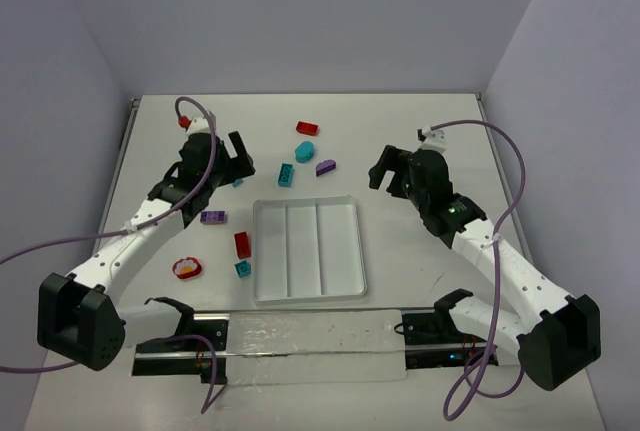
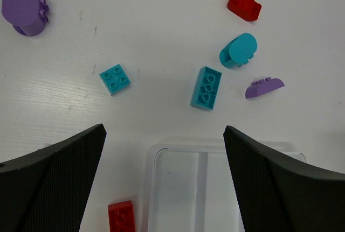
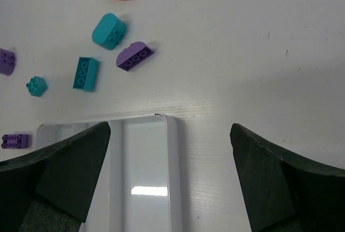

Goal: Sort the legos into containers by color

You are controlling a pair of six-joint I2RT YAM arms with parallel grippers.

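The white tray [image 1: 307,292] lies mid-table, and its three long compartments hold nothing. Beyond it lie a red brick [image 1: 307,129], a teal rounded brick [image 1: 304,150], a purple brick [image 1: 325,166], a teal long brick [image 1: 286,175] and a small teal brick [image 1: 238,182]. To its left lie a purple brick [image 1: 212,217], a red brick [image 1: 242,244] and a teal brick [image 1: 242,269]. My left gripper [image 1: 238,156] is open and empty above the tray's far left corner [image 2: 152,167]. My right gripper [image 1: 385,166] is open and empty above the far right corner [image 3: 173,151].
A red and white piece [image 1: 187,267] lies left of the tray. A purple rounded brick [image 2: 22,6] shows in the left wrist view. A clear plate on a black rail [image 1: 270,346] runs along the near edge. Walls close the back and sides.
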